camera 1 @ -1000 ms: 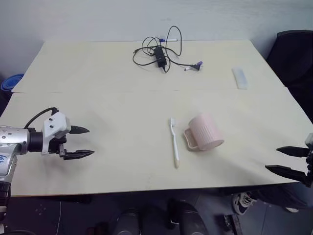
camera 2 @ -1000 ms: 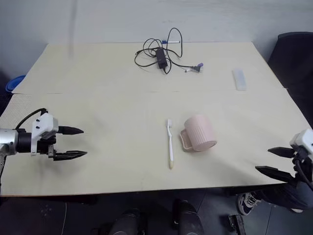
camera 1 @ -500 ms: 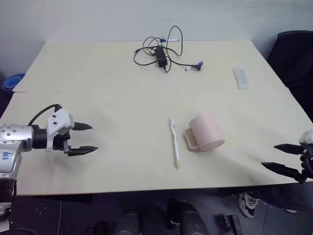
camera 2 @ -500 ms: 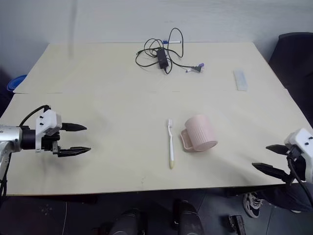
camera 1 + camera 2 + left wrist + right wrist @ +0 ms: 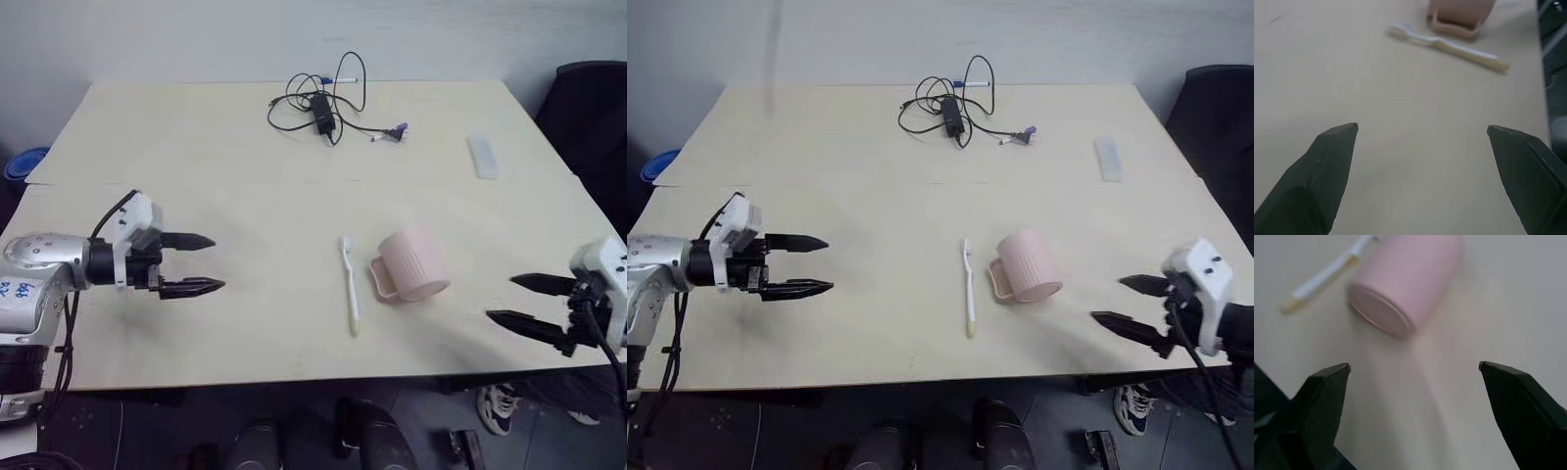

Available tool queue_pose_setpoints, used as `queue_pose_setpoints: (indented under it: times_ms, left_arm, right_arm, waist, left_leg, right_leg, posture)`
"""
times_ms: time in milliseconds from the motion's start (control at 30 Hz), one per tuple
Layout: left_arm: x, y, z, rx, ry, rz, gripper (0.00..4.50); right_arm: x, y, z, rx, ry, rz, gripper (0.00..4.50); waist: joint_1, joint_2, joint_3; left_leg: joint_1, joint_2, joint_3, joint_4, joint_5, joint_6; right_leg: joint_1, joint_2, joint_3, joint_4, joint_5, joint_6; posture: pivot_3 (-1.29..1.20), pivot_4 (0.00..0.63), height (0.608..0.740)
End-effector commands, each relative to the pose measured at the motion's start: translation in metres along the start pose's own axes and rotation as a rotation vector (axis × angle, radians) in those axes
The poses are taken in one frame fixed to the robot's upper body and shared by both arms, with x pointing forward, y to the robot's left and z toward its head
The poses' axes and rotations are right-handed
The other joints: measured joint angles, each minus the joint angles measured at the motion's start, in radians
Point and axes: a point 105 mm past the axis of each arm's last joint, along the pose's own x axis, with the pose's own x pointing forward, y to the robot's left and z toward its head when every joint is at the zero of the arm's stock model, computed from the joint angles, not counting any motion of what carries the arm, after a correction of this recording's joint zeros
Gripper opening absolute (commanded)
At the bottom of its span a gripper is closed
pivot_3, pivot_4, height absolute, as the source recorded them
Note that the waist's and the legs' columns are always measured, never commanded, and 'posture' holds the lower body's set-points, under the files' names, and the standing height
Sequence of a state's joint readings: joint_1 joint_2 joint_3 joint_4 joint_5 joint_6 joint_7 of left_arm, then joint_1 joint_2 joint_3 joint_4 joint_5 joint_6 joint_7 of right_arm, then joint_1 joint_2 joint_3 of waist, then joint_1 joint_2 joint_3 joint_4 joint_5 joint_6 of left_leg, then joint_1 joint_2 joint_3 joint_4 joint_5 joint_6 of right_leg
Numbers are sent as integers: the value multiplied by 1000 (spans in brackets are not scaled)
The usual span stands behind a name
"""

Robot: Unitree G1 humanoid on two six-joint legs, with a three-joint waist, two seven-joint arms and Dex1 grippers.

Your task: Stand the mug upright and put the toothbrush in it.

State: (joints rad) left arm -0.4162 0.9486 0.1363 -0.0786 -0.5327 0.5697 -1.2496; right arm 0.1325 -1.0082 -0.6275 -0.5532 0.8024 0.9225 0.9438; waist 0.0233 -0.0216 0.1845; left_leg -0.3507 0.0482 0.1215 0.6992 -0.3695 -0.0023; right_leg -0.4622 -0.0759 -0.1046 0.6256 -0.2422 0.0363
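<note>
On the pale table (image 5: 245,196) in our head views, the mug (image 5: 415,264) lies tipped, the toothbrush (image 5: 349,286) just beside its handle. In our wrist views the left gripper (image 5: 1422,134) and right gripper (image 5: 1414,367) are spread and empty; nudging the ribbed mug could roll it into the toothbrush.

Tangled black cable (image 5: 318,106), blue-capped pen (image 5: 333,80), white bar (image 5: 480,156) on table (image 5: 196,137).
</note>
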Motion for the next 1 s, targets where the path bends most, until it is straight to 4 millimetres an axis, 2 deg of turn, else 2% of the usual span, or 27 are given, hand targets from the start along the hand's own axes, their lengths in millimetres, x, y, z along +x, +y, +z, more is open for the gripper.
queue_pose_setpoints:
  times_ms: [33, 67, 233, 300, 367, 433, 533, 600, 900, 1000]
  left_arm:
    - [13, -20, 18, 65, -10, -110, 4500]
    - [16, -23, 19, 75, -6, -132, 4500]
    - [30, -33, 23, 124, 15, -213, 4500]
    - [34, -30, 23, 136, 20, -221, 4500]
    - [37, -28, 24, 148, 23, -225, 4500]
    - [39, -27, 25, 158, 22, -231, 4500]
    - [40, -26, 28, 170, 14, -234, 4500]
    - [41, -26, 29, 172, 11, -232, 4500]
    - [41, -24, 24, 179, 2, -195, 4500]
    - [42, -23, 25, 182, -11, -182, 4500]
  right_arm:
    - [20, 35, 30, 5, -89, 97, 3192]
    - [28, 40, 34, 16, -99, 107, 2903]
    - [80, 45, 46, 93, -101, 73, 2903]
    - [102, 59, 56, 175, -137, 153, 2903]
    - [120, 66, 52, 178, -73, 157, 2903]
    - [131, 56, 39, 135, 30, 51, 2903]
    - [137, 28, 26, 7, 133, -159, 2903]
    - [137, 24, 24, 34, 137, -179, 2903]
    - [132, 7, 17, -45, 177, -254, 2903]
    - [135, -6, 13, -56, 202, -280, 2903]
  waist:
    - [-4, 0, 0]
    - [-6, 0, 0]
    - [-15, -1, 0]
    - [-21, -1, 0]
    - [-21, 0, 0]
    - [-21, 0, 0]
    - [-21, 0, 0]
    - [-21, -1, 0]
    - [-24, -1, 0]
    - [-24, 0, 0]
  left_leg:
    - [0, 0, 0, 0, 0, 0]
    - [1, 0, 1, 0, 0, 0]
    - [1, -1, 0, 0, 1, -1]
    - [0, -1, 0, 0, 1, -2]
    - [-1, -2, 0, 0, 2, -2]
    - [-2, -2, 0, 0, 2, -2]
    - [-4, -1, 0, 0, 2, -1]
    - [-4, -2, -1, 0, 2, 1]
    - [-3, -1, -1, 0, 2, 1]
    - [-3, -1, -1, 0, 2, 1]
  right_leg:
    - [0, 0, 0, 0, 0, 0]
    - [0, 0, 1, 0, 0, 0]
    - [0, 0, 1, -2, 0, -1]
    - [-1, 0, 1, -2, -1, -1]
    - [-2, 1, 0, 2, 0, -1]
    - [-2, 1, -1, 1, 0, -1]
    - [-2, 0, -2, 0, 0, -1]
    - [-2, -1, -1, -1, 0, 0]
    - [-2, -1, -1, -2, 1, 1]
    - [-2, 0, -1, -2, 1, 1]
  posture:
    - [0, 150, 740]
    - [0, 150, 740]
    - [0, 150, 740]
    - [0, 150, 740]
    - [0, 150, 740]
    - [0, 150, 740]
    - [0, 150, 740]
    - [0, 150, 740]
    - [0, 150, 740]
    - [0, 150, 740]
